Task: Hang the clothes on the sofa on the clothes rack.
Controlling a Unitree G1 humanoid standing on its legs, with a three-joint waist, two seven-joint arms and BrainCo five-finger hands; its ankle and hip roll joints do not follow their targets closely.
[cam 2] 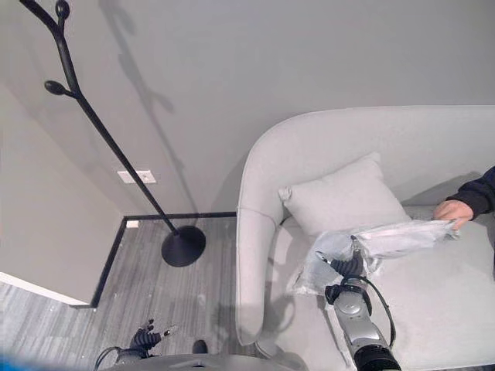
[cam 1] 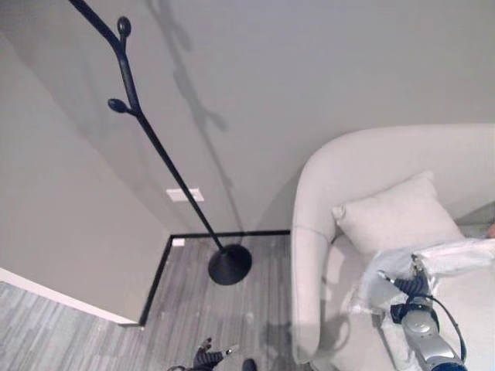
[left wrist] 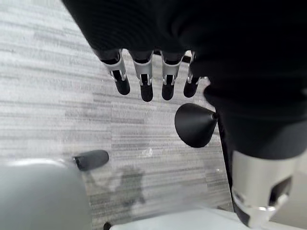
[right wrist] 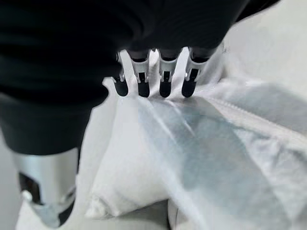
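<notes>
The right robot hand is down on the sofa now, sitting on the white garment that lies across the seat just in front of the cushion. In the right wrist view its fingers press their dark tips into the thin, see-through cloth, spread open and straight, though I can't tell whether the thumb has closed under it, so calling this a real grip would be a guess. A person's hand has the far end of the same garment, over toward the sofa's right side.

Here's the worry: that fabric looks slick and light. If the fingers only pinch a top layer, I'd expect it to slide out on the lift, or the garment to come up half bunched with the rest trailing on the seat. And with the person holding the other end, a pull could stretch it taut and strip it from the fingers.

The clothes rack stands well apart, in the room's corner past the sofa's left arm. That's a long carry with a dangling load, and its pegs are small.

The left robot hand hangs over the floor, fingers straight, empty.
</notes>
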